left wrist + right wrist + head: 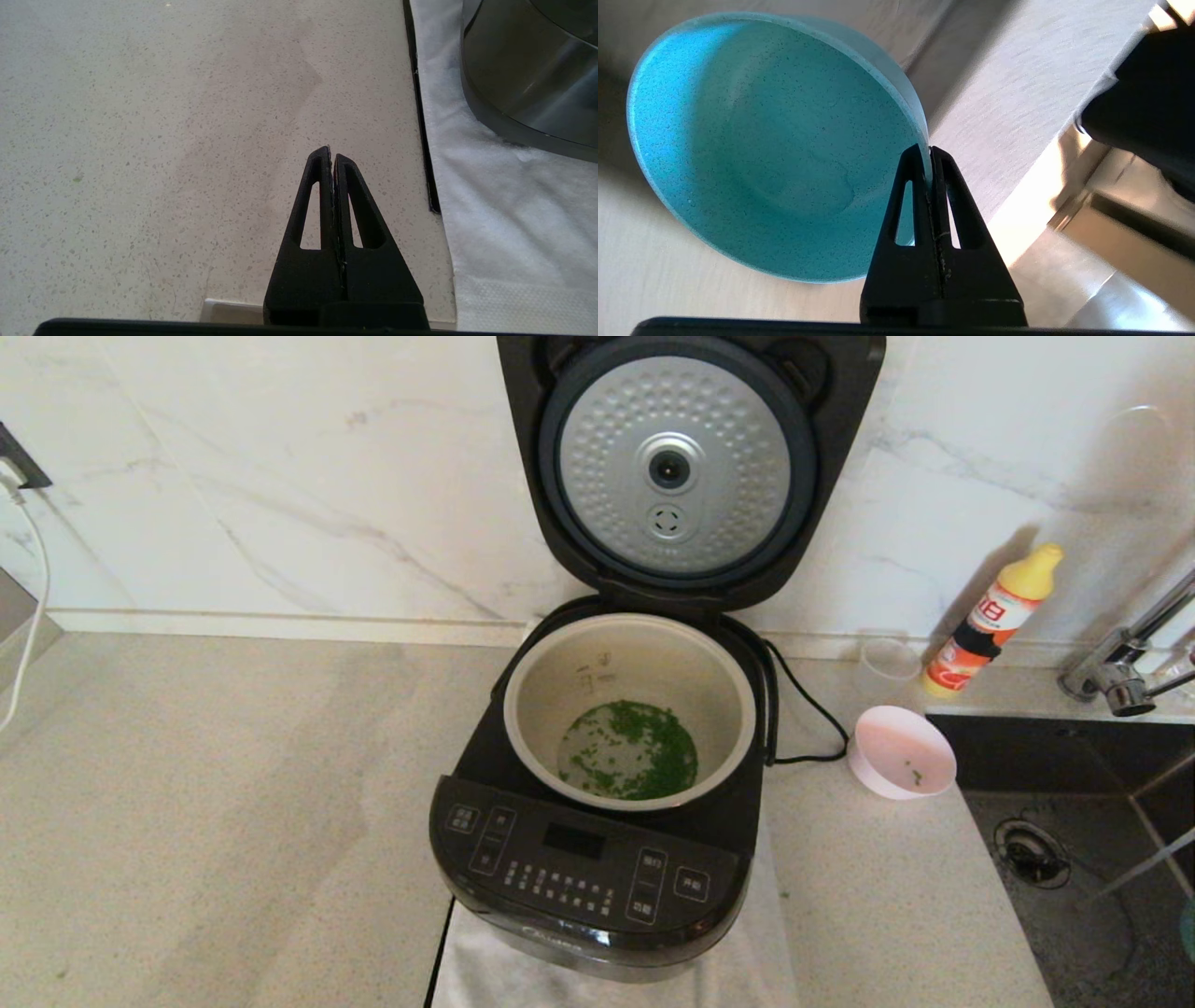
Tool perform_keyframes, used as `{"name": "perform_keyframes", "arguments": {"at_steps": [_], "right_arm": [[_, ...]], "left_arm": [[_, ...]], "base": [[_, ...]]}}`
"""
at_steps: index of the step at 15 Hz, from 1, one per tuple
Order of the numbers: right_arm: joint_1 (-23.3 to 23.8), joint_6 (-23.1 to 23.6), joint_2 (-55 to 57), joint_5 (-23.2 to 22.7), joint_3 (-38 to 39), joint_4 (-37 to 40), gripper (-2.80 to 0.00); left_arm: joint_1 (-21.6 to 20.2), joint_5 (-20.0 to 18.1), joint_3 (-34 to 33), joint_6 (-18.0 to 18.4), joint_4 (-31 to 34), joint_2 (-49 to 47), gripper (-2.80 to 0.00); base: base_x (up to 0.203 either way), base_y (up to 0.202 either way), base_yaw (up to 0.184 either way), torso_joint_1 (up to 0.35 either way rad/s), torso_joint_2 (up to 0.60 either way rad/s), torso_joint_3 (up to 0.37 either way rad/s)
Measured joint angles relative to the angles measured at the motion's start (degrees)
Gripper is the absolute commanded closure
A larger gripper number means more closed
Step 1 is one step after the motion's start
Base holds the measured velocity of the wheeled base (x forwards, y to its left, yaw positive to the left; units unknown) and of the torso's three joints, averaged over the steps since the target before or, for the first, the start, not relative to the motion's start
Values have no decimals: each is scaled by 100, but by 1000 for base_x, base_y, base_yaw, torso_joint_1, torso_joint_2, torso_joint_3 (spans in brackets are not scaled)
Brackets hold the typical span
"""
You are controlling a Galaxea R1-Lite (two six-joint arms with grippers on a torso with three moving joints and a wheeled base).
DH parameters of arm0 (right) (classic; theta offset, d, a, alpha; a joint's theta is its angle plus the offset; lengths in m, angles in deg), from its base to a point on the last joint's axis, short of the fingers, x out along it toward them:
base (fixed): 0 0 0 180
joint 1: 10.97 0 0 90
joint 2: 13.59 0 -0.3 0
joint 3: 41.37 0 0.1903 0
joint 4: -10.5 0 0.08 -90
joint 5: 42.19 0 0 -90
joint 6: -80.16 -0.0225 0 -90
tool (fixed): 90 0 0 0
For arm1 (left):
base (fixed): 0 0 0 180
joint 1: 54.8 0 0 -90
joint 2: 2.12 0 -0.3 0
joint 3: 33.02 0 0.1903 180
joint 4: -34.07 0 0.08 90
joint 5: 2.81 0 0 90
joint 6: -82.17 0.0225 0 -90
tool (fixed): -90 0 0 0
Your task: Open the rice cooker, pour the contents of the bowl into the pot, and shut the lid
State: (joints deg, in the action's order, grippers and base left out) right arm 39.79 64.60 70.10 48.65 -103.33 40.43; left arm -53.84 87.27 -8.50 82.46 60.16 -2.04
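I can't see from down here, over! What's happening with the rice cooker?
Left end effector shut, parked. Right end effector shut on teal bowl rim. Green bits in pot, lid up, pink bowl nearly empty.

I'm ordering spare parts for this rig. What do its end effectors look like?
Both look alike: the left end effector and the right end effector each have two matte black fingers tapering to a narrow tip, each finger with a long triangular cutout. A black bar runs behind their base. No cables or markings show.

I see the rice cooker (597, 859) on a cloth (756, 943), lid (674, 467) raised behind its pot (630, 709), grains (635, 751) inside; bowl (901, 751) right of it, bottle (990, 621) behind that bowl.
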Motion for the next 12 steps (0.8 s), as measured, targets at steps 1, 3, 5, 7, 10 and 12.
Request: {"name": "perform_keyframes", "arguments": {"at_steps": [1,3,5,7,10,12], "right_arm": [[245,-11,238,-52,-116,-66,0],[605,-30,669,-132,-360,-125,0],[886,-39,1101,-293,-630,-196,0],[1041,-72,1489,-364,-903,-216,0],[1114,-199,1971,-646,-1284,-203,0],[1109,-213,2262,-747,-1450,-204,0]], "left_arm": [[0,-1,0,-2,-1,0,0],[0,-1,0,-2,2,0,0],[0,-2,0,-5,0,0,0],[0,0,0,-5,0,0,0],[0,0,0,-5,-2,0,0],[0,0,0,-5,0,0,0]], "base": [[0,0,0,0,0,0],[0,0,0,0,0,0],[0,0,0,0,0,0],[0,0,0,0,0,0],[0,0,0,0,0,0],[0,0,0,0,0,0]]}}
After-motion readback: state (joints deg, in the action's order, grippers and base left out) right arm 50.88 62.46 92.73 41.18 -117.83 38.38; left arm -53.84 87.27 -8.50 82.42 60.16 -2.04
